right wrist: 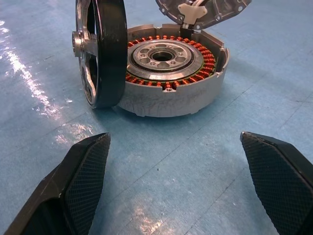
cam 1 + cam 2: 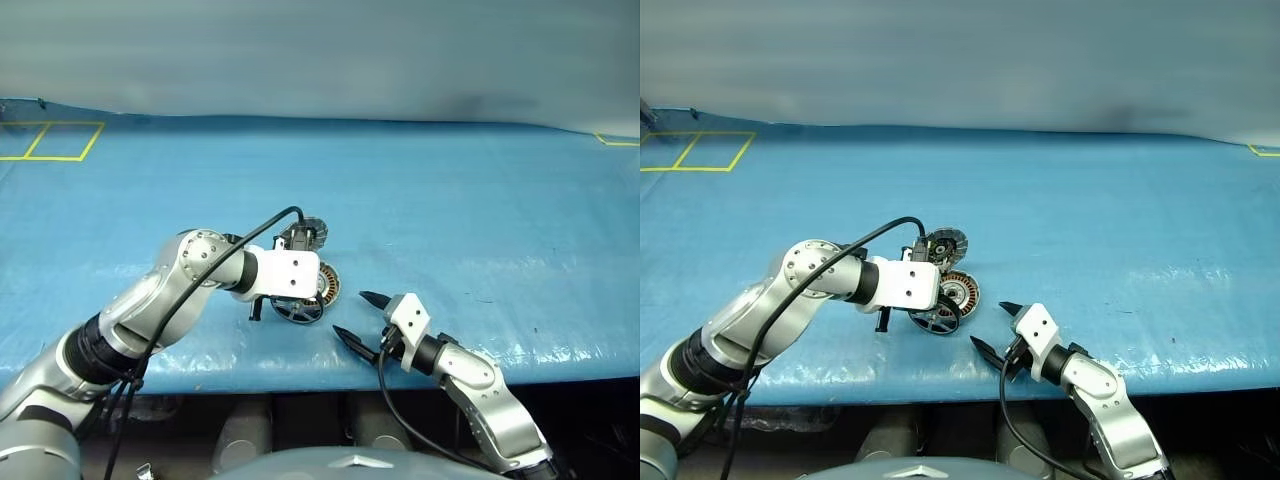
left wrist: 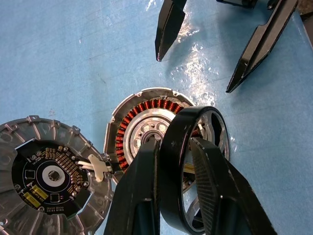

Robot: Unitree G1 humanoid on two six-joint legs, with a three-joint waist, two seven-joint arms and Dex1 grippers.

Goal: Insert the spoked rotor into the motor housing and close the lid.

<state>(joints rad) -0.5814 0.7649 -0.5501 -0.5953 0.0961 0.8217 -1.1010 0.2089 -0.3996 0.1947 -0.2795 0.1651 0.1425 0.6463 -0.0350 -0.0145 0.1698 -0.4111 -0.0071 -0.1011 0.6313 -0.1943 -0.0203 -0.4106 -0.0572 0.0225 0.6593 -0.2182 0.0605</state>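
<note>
Spoked rotor [image 3: 193,166] on edge, pinched across rim by left gripper [image 3: 178,161], leaning at near side of motor housing [image 1: 171,73]. Lid [image 3: 46,178] flipped open beside housing on desk [image 2: 480,220]. Right gripper [image 2: 358,318] spread wide, empty, nearer. Likely rigid, heavy, slick metal; rim grip best, spokes thin.

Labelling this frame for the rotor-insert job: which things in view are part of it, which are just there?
Job:
- spoked rotor, on edge, pinched in left end effector
- motor housing, open, copper windings showing
- lid, swung open beside the housing
- right end effector, open, empty, aimed at the housing

Just there:
- blue table cover
- yellow tape squares
</note>
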